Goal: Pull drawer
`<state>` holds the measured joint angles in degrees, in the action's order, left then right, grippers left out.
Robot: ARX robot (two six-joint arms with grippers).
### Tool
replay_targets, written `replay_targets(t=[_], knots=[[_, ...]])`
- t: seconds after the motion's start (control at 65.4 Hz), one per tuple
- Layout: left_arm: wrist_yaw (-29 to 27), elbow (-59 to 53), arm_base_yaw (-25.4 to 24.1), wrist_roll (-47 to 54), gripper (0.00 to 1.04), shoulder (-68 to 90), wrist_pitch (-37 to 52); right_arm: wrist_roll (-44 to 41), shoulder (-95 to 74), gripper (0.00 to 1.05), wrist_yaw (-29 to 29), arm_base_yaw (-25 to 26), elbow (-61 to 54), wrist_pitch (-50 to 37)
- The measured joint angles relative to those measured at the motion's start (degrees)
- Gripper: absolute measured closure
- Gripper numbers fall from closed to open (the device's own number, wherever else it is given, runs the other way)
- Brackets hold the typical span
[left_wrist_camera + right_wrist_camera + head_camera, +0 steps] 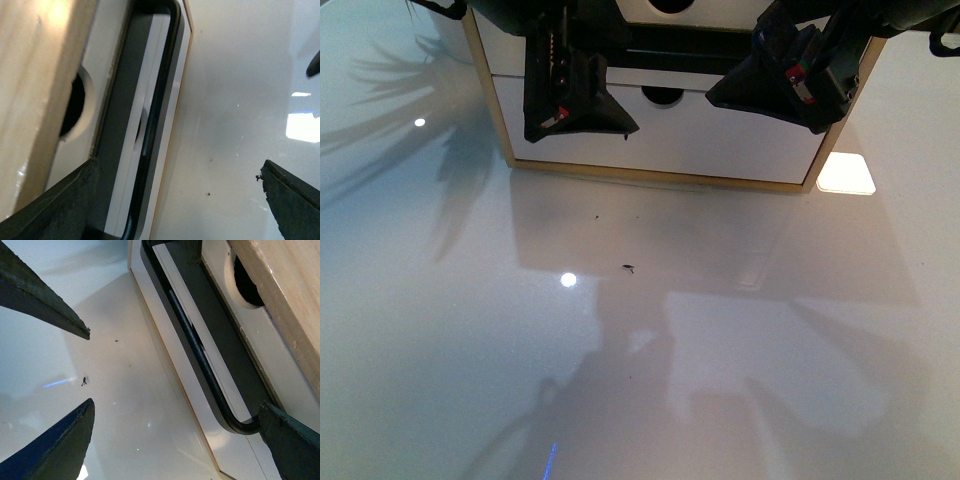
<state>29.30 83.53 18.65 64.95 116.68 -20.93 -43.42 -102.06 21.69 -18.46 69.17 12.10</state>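
The drawer (720, 12) is the upper white front of a wooden cabinet, with a semicircular notch and a black recess below it. Its long black bar handle (156, 100) (200, 360) runs along that recess. My left gripper (580, 130) hangs open in front of the cabinet's left half. In the left wrist view it (175, 210) straddles the handle, which runs close to one finger (55, 210). My right gripper (770, 110) is open before the right half. In its wrist view it (175, 450) has one finger (292, 445) beside the handle's bent end. Neither grips anything.
Below the drawer is a second white front (700, 135) with a notch and no handle, inside the wooden frame (490, 90). The cabinet stands on a glossy white table (620, 330) with small dark specks (627, 267) and a bright light reflection (845, 173).
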Motion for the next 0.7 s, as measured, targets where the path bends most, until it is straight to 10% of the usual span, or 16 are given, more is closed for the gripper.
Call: replay_targets(t=[0.703], knots=[[-1.4,-0.1,-0.5,3.6,0.07,1.9,-0.1,0.1,-6.8,0.09,0.7,-1.4,5.2,-0.4]])
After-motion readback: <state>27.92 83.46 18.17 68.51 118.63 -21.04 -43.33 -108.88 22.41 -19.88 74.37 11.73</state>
